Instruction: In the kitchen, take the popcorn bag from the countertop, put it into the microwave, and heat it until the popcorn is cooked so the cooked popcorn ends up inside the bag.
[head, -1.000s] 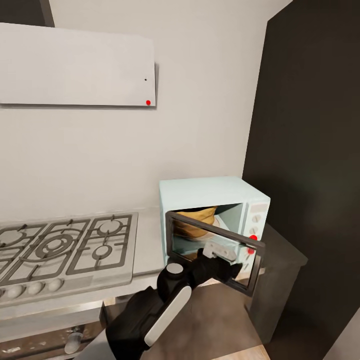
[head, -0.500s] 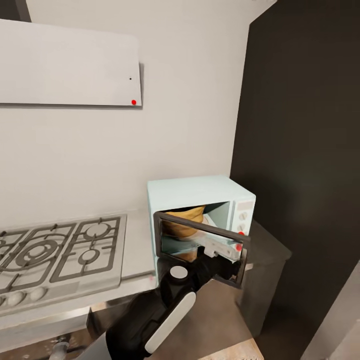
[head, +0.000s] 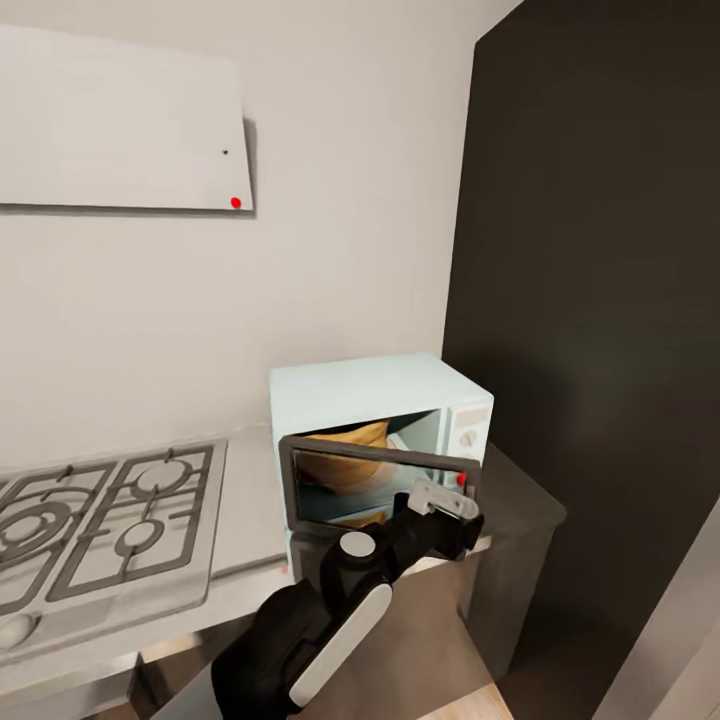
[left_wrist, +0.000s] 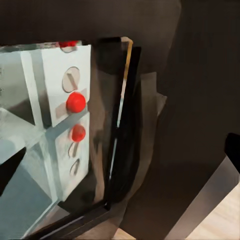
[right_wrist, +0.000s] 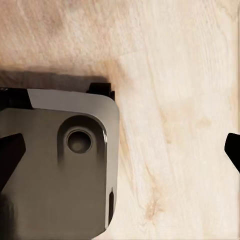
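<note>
The pale mint-blue microwave (head: 370, 385) stands on the grey countertop (head: 245, 500) by the wall. Its dark glass door (head: 330, 495) hangs partly open, and the orange-tan popcorn bag (head: 356, 436) sits inside, showing above and through the door. My left gripper (head: 442, 502) is at the door's free edge, against its outer face. In the left wrist view the left gripper (left_wrist: 120, 160) is open, its fingertips spread wide at the picture's sides, with the door's edge (left_wrist: 125, 125) and the white knob panel (left_wrist: 65, 85) close in front. My right gripper (right_wrist: 120, 150) is open above the floor. No popcorn is visible.
A steel gas hob (head: 110, 520) lies left of the microwave, with a white flat hood (head: 120, 120) above it. A tall dark cabinet (head: 600, 300) rises right of the microwave. In the right wrist view, part of the robot's grey base (right_wrist: 60, 165) covers a pale wooden floor (right_wrist: 175, 100).
The head camera has turned right, so everything sits further left in the picture. The microwave door has swung further toward shut, with my left gripper following it.
</note>
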